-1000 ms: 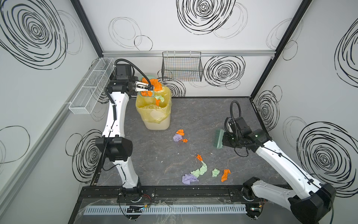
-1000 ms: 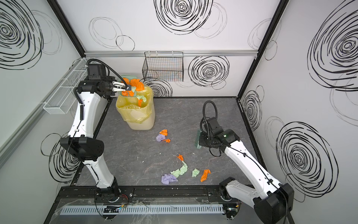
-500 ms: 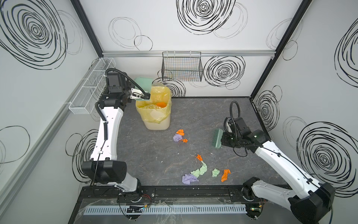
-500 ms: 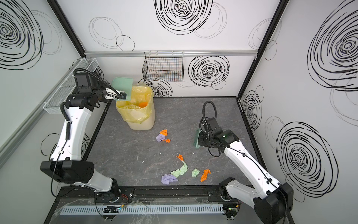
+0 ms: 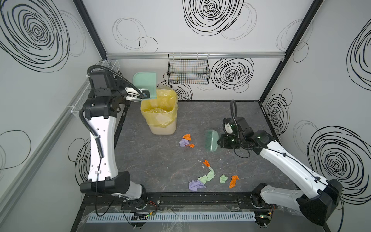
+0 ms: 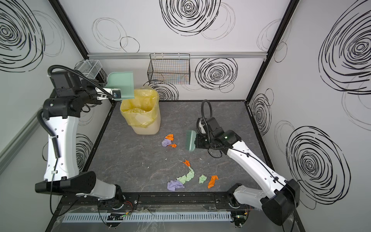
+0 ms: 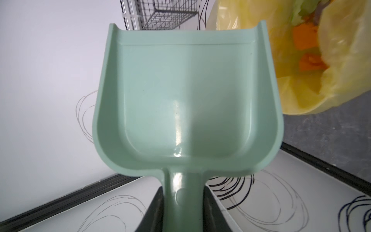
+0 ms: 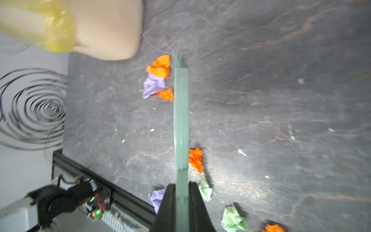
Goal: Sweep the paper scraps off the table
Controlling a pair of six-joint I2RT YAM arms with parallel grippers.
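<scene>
**Facing the nearest paper scraps with the long side of the brush**

In both top views the right gripper [image 5: 220,141] is closed on the handle of the green brush [image 5: 211,140], right of the centre of the frame. The long axis of the brush runs up and down in the picture. Three paper scraps [image 5: 186,140], orange and lilac, lie on the table [image 5: 150,156] near the left of the brush but apart from it, between the brush and the bin [image 5: 160,118]. A second group [image 6: 188,176] lies lower, close to the bottom edge of the table. The left gripper [image 5: 138,94] holds the dustpan [image 5: 145,83] high in the upper left, beside the rim of the bin and well apart from every scrap. The right arm is therefore clearly the nearer one.

In the left wrist view the two dark fingers [image 7: 155,211] clamp the handle of the dustpan from both sides. The pan is empty. Beyond its edge the yellow bag [image 7: 331,60] in the bin contains orange paper.

In the right wrist view the fingers [image 8: 167,204] press on the thin handle of the brush. The three scraps are beside the far end of the brush head, on the side of the bin. I judge that a sideways push toward the bin would catch them, but first the dustpan must be brought down to that side.
</scene>
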